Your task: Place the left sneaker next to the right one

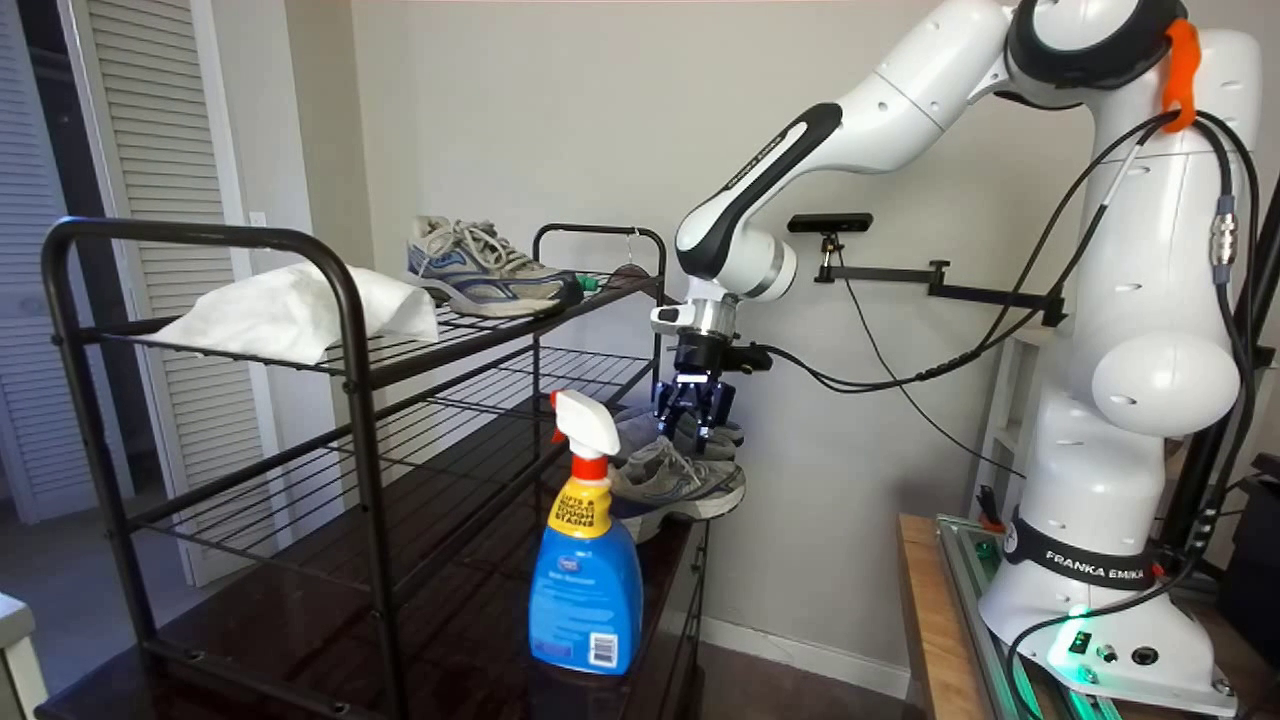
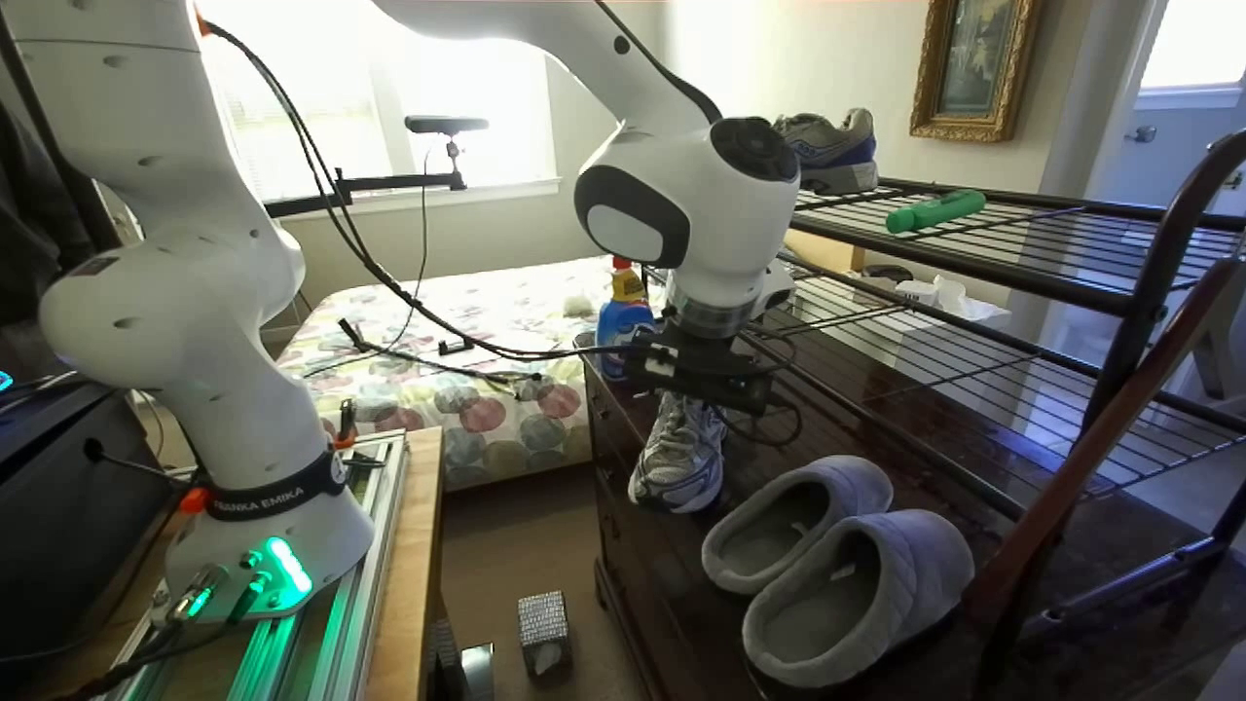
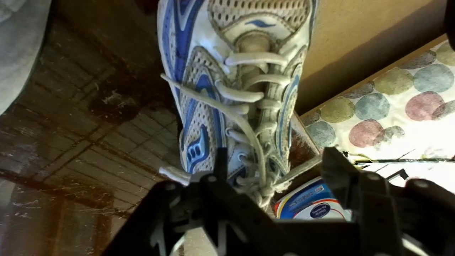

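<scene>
Wrist view, and it's a black two-fingered gripper (image 3: 278,161), fingers spread wide, nothing pinched between them, poised over the laces of a grey-white running sneaker with blue side panels (image 3: 231,110). That looks like our shoe to move, though left or right is not certain. One finger lies across the panelled side, the other falls beyond the opposite edge, so the aim seems off-centre; whether either touches is hard to say. Good play: ease across until the jaws sit evenly about the laced middle, lower straight, then squeeze tongue and upper together, because a loose lace alone would probably let the shoe swing.

Outward now. The shoe stands on a dark glossy wooden dresser (image 2: 672,574), toe seemingly jutting over the front edge, so any nudge that way risks a tumble. Near the heel, a blue spray bottle with a white trigger head (image 1: 585,600); on the other flank, a pair of grey quilted slippers (image 2: 837,574). Room lies on the robot's side, above the brown floor (image 2: 506,535), so up and out looks the safer line, over the rail of the black metal rack (image 1: 180,231). Up top waits the matching grey-and-blue sneaker (image 2: 837,161), wire grid showing between it and a green tube (image 2: 936,211).
</scene>
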Robot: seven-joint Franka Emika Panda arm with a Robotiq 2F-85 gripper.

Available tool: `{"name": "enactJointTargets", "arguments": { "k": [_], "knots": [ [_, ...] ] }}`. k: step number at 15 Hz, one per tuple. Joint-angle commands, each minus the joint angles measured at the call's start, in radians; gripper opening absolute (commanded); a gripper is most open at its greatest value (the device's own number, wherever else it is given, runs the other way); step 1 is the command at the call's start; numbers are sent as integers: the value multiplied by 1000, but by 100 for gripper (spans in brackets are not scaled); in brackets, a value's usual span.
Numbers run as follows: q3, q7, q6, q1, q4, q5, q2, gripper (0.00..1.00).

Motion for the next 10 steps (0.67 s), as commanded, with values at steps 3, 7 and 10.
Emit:
{"name": "enactJointTargets", "arguments": {
  "k": [3, 7, 10],
  "knots": [
    [7, 40, 102, 14, -40, 10, -24, 100],
    [30, 117, 202, 34, -26, 24, 30, 100],
    [45, 151, 197, 38, -26, 15, 46, 100]
  ]
}}
